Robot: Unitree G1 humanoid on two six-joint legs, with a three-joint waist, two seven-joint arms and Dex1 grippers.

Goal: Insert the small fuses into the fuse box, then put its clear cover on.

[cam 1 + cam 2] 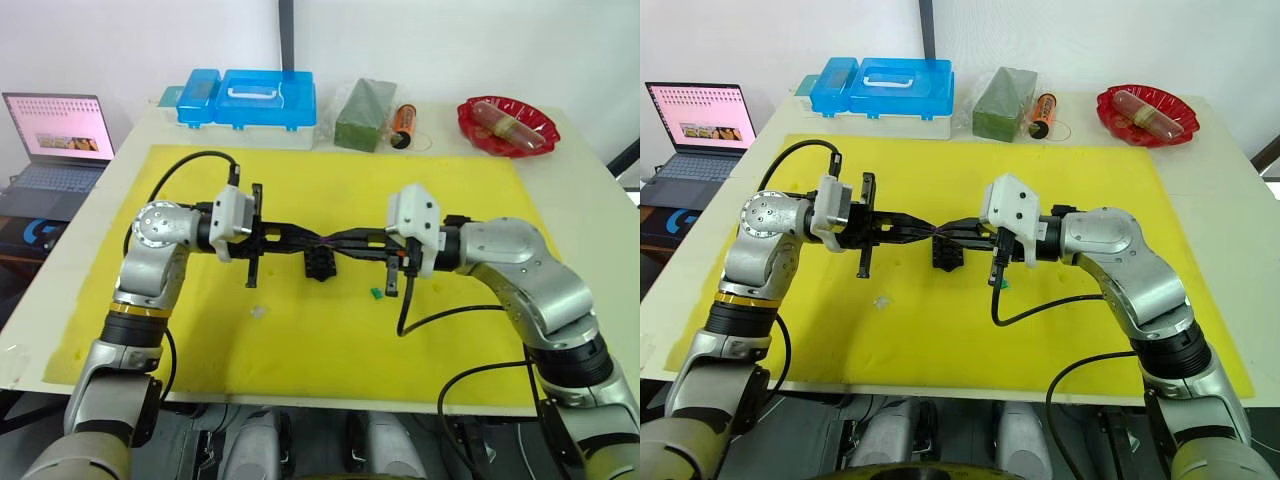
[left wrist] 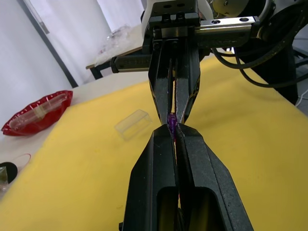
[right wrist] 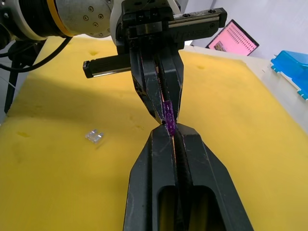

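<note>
Over the yellow mat (image 1: 300, 330) on a pale table (image 1: 580, 190), both grippers are pinching one purple fuse (image 3: 168, 111), laptop (image 1: 60, 135) sitting at ten o'clock.

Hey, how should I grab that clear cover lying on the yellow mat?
Take the clear cover across its narrow width, one tool finger on each long side wall, coming straight down from above. It lies flat on the yellow mat with open space all round, and its long walls are flat and parallel, so they likely give the surest pinch.
</note>
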